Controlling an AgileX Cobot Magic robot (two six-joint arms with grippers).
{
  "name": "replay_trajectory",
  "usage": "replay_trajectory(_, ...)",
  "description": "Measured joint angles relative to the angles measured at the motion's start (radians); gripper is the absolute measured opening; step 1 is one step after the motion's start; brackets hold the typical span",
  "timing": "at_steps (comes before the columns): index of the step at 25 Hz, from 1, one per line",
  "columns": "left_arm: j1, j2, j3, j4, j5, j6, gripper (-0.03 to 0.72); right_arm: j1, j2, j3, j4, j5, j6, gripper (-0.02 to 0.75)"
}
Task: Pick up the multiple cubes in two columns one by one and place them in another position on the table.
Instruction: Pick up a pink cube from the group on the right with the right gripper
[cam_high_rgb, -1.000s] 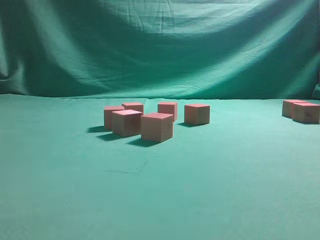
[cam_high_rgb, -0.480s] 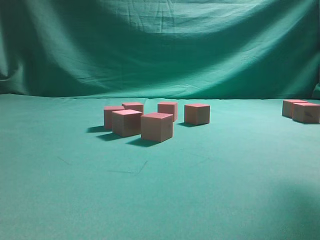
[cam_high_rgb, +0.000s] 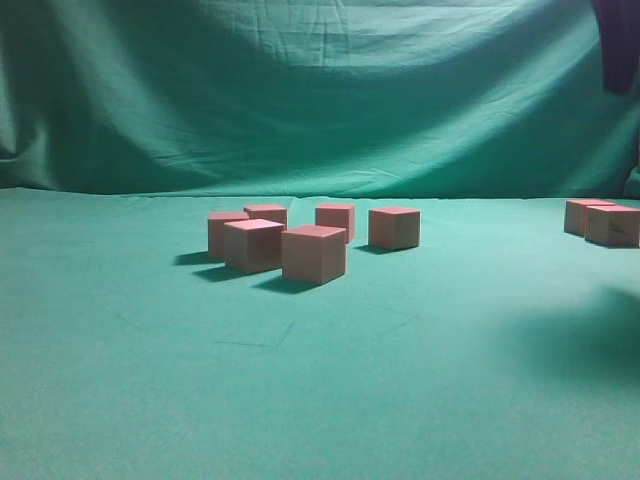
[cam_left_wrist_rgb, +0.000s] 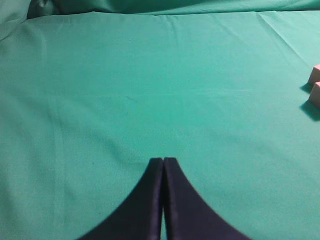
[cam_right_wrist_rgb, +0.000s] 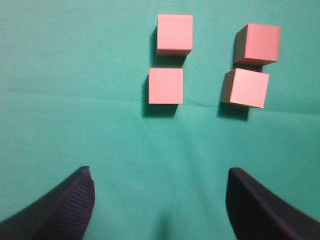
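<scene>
Six cubes stand in a loose cluster at the middle of the table, the nearest being one cube; two more cubes sit at the far right. In the right wrist view, four cubes lie in two columns, a left pair and a right pair. My right gripper is open and empty, above the cloth and short of these cubes. A dark part of the right arm shows at the top right. My left gripper is shut and empty over bare cloth; two cubes peek in at its right edge.
A draped, wrinkled green backdrop rises behind the table. A broad shadow lies on the cloth at the right.
A dark part of the right arm has come into the top right of the exterior view, and its shadow on the right of the table has grown. The cubes have not moved.
</scene>
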Motion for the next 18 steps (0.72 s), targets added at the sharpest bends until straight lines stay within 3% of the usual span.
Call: replay_trajectory(18, 0.0, 0.0, 0.0, 0.0, 0.0, 0.0, 0.0, -0.022, 0.286, 0.0, 0.001, -0.242, -0.02, 0.537)
